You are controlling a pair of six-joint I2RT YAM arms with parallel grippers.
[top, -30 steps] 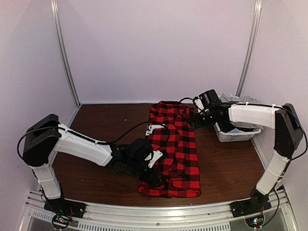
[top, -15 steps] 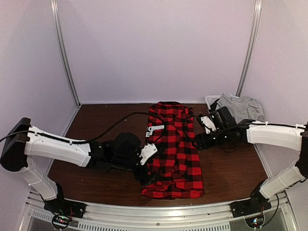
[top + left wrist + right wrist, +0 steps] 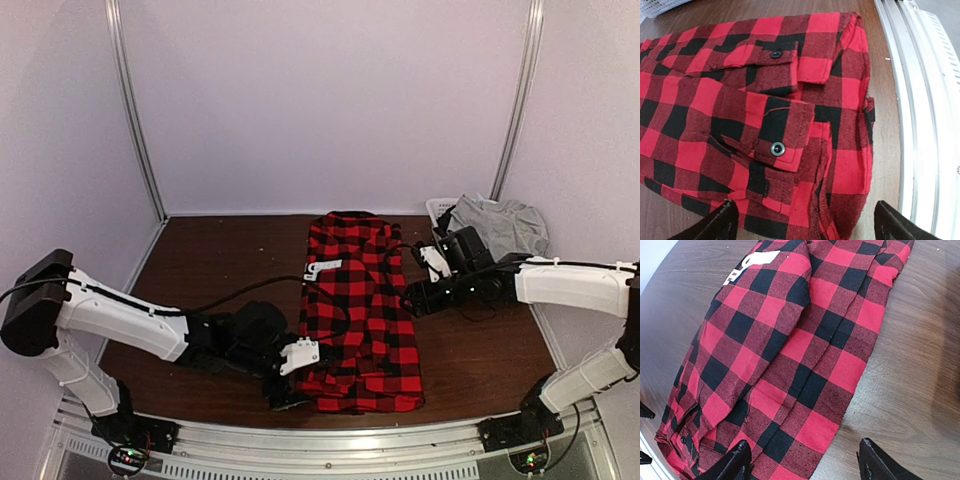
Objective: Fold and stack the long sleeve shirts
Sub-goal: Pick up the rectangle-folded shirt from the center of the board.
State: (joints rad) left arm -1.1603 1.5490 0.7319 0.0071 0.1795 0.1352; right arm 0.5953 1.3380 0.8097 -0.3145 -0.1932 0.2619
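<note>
At the near end, the left gripper (image 3: 283, 388) sits low at the near left corner of the flannel shirt (image 3: 360, 320). From above I can hardly separate its dark fingers from the dark table (image 3: 200, 260). Its wrist camera shows only the two fingertips (image 3: 722, 222), cut off by the frame, spread wide with nothing between them but cloth lying flat below. That view also shows two buttoned cuffs (image 3: 785, 135) folded onto the shirt's body. The metal rail (image 3: 920, 125) runs just past the hem.

The shirt lies as a narrow folded strip. Its long axis runs from the near table edge towards the back wall, hem near and what looks like the collar far. I cannot make out the collar clearly. A white label (image 3: 322, 267) shows on its left edge, past the middle.

The right gripper (image 3: 415, 298) hangs at the shirt's right edge, about mid-length. Its fingers are apart and holding nothing.

To the far right of the shirt stands a white basket (image 3: 437, 208), mostly hidden by a grey garment (image 3: 500, 225) and the right arm.
</note>
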